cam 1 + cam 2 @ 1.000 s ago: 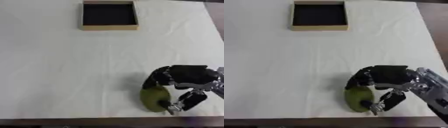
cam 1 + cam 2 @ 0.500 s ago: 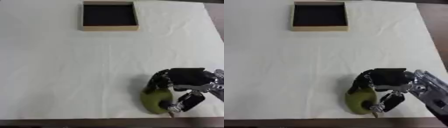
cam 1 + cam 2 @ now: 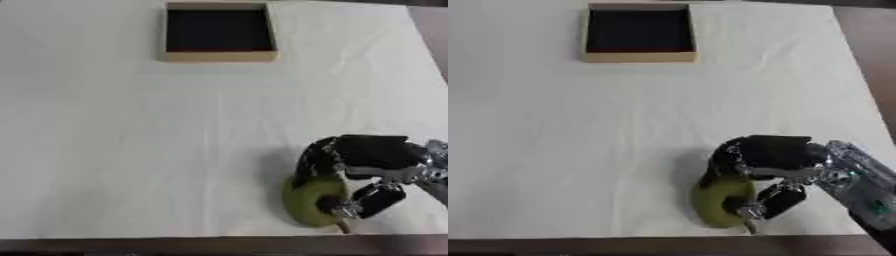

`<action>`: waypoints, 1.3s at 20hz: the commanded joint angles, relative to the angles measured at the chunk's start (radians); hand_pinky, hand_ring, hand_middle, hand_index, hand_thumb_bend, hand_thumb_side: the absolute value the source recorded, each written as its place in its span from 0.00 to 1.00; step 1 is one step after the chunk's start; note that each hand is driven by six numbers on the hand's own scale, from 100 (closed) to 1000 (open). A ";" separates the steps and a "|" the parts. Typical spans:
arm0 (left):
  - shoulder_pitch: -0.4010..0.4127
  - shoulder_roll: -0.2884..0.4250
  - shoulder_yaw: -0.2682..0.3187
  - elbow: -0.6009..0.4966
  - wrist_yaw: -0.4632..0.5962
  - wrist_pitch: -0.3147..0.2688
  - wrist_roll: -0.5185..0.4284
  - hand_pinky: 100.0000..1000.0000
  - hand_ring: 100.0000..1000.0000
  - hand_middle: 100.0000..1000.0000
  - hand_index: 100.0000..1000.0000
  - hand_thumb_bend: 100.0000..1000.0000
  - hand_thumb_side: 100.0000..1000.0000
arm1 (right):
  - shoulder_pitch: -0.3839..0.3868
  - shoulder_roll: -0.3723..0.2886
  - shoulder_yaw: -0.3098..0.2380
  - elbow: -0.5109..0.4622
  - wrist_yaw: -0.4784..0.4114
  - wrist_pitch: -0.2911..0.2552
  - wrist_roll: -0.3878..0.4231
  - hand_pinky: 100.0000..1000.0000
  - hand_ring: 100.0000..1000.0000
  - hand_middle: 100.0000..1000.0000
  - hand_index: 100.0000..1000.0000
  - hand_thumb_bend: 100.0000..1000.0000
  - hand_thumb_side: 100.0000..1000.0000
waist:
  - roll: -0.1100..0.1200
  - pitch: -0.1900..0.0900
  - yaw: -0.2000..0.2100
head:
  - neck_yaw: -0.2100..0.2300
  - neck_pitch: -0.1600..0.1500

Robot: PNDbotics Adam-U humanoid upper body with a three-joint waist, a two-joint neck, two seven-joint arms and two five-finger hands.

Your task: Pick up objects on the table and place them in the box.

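Observation:
A green pear-like fruit (image 3: 308,202) with a brown stem lies near the table's front edge at the right. My right hand (image 3: 367,156) comes in from the right and sits over it, fingers curled down its far side and the thumb (image 3: 376,201) against its near side, so the hand is shut on the fruit. An open wooden box (image 3: 220,32) with a dark inside stands at the far edge, left of centre, and looks to hold nothing. My left hand shows in neither view.
A white cloth (image 3: 131,140) covers the table. Its dark front edge (image 3: 175,246) runs just below the fruit. The cloth's right edge (image 3: 859,75) lies near my right arm (image 3: 864,182).
The hand's fingers have closed further round the fruit, and hand and fruit have shifted slightly toward the front edge.

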State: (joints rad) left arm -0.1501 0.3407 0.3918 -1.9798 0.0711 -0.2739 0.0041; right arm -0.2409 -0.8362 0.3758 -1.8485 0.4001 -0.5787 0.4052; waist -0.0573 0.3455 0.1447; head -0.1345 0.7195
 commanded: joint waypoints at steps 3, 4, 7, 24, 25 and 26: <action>-0.006 0.015 0.007 -0.020 -0.001 0.003 0.003 0.64 0.77 0.74 0.74 0.00 0.52 | 0.007 -0.020 -0.012 -0.025 -0.008 0.003 -0.064 0.74 0.66 0.47 0.71 0.00 0.00 | 0.004 -0.013 -0.001 | 0.001 -0.011; -0.006 0.015 0.007 -0.020 -0.001 0.003 0.003 0.64 0.77 0.74 0.74 0.00 0.52 | 0.011 -0.022 -0.015 -0.035 -0.007 0.001 -0.077 0.74 0.66 0.46 0.71 0.00 0.00 | 0.004 -0.013 -0.002 | 0.002 -0.011; -0.006 0.015 0.008 -0.020 -0.002 0.004 0.004 0.64 0.78 0.74 0.74 0.00 0.52 | 0.025 -0.031 -0.028 -0.069 -0.002 -0.003 -0.118 0.73 0.65 0.45 0.69 0.00 0.00 | 0.003 -0.013 -0.005 | 0.004 -0.011; -0.005 0.017 0.009 -0.020 -0.004 0.005 0.007 0.64 0.78 0.74 0.74 0.00 0.52 | 0.070 -0.077 -0.080 -0.151 0.018 -0.022 -0.251 0.73 0.65 0.41 0.64 0.00 0.00 | 0.004 -0.015 -0.008 | 0.009 -0.007; -0.005 0.018 0.009 -0.020 -0.004 0.005 0.007 0.64 0.78 0.74 0.74 0.00 0.52 | 0.064 -0.077 -0.082 -0.151 0.017 -0.024 -0.257 0.73 0.65 0.41 0.64 0.00 0.00 | 0.004 -0.016 -0.008 | 0.008 -0.007; -0.005 0.018 0.009 -0.020 -0.004 0.005 0.007 0.64 0.78 0.74 0.74 0.00 0.52 | 0.056 -0.078 -0.084 -0.151 0.014 -0.027 -0.264 0.73 0.65 0.41 0.63 0.00 0.00 | 0.004 -0.016 -0.007 | 0.008 -0.007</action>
State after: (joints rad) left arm -0.1501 0.3407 0.3924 -1.9798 0.0697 -0.2685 0.0095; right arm -0.1757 -0.8812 0.3092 -1.9782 0.4208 -0.6024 0.1524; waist -0.0573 0.3463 0.1368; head -0.1253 0.7190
